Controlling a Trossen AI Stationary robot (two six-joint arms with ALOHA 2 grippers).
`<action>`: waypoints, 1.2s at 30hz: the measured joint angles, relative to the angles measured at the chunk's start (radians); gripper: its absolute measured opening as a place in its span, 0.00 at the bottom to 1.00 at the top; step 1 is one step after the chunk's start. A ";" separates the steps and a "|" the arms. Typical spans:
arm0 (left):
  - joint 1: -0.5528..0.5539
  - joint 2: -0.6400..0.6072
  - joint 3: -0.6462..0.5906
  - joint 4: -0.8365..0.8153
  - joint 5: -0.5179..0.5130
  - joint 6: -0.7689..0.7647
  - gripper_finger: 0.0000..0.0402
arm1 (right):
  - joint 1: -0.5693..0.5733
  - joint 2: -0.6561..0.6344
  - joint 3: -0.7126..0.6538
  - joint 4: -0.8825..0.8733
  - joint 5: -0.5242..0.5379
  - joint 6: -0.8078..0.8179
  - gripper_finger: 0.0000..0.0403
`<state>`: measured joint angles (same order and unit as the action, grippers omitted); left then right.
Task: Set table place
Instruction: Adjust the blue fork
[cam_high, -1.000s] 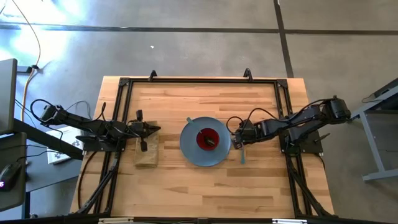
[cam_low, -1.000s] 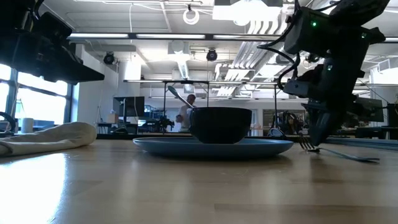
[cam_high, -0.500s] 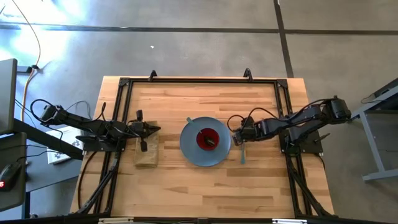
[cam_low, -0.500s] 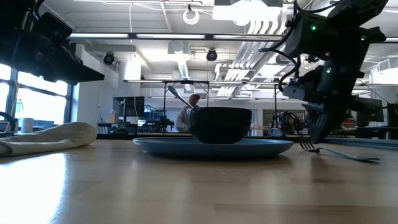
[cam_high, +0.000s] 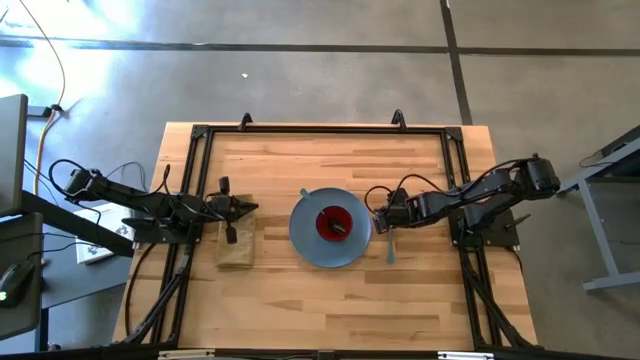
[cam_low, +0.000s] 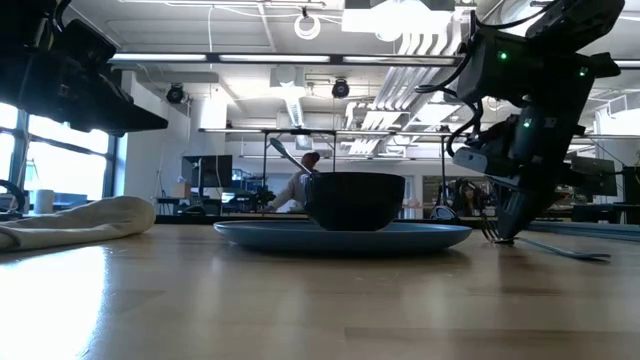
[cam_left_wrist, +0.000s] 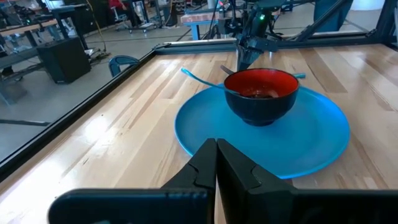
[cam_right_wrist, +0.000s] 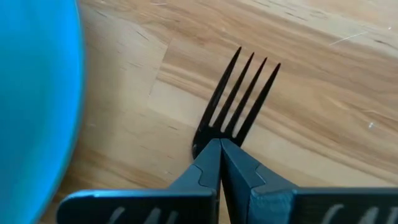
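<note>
Pressed together, both pairs of jaws: the right gripper (cam_right_wrist: 219, 149) shows its two dark fingers meeting in a thin seam, tips down at the neck of the fork (cam_right_wrist: 239, 93), nothing seen between them; the left gripper (cam_left_wrist: 216, 155) likewise has its fingers closed tip to tip with nothing held, hovering over the left part of the table (cam_high: 290, 290), above the tan folded cloth (cam_high: 236, 243). Table is light butcher-block wood in long strips, visible grain, edged by a black metal rail frame (cam_high: 322, 129). Plate (cam_high: 331, 227), round, smooth, blue-grey with a shallow rim, sits at table centre; glossy blue in the left wrist view. Small bowl (cam_high: 334, 222) stands on the plate about its middle, red inside, dark outside, rounded with a low foot; something dark lies in it, cannot tell what. Fork is metal, four straight tines, lying flat on the wood just right of the plate, apart from its rim, with its teal handle (cam_high: 390, 252) toward the near edge. Spoon (cam_left_wrist: 202, 79), thin teal handle, leans in the bowl, its far end up in the air; its bowl end is down inside the bowl. Cloth is soft, rumpled, a low lump in the low view (cam_low: 75, 222). A person (cam_low: 300, 183) shows far off in the room behind. No readable writing or brand anywhere.
</note>
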<state>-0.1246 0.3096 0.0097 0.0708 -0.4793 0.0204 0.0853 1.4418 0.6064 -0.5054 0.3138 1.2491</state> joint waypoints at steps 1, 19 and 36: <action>0.000 0.000 0.000 0.000 0.000 0.000 0.00 | 0.000 0.000 0.000 -0.001 0.002 0.000 0.00; 0.000 0.000 0.000 0.000 0.000 0.000 0.00 | -0.001 0.078 0.003 0.118 0.069 0.003 0.00; 0.000 0.000 0.000 0.000 0.000 -0.003 0.00 | -0.059 0.081 0.001 0.179 0.073 -0.053 0.00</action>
<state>-0.1246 0.3099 0.0097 0.0706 -0.4791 0.0177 0.0261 1.5227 0.6069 -0.3268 0.3869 1.1960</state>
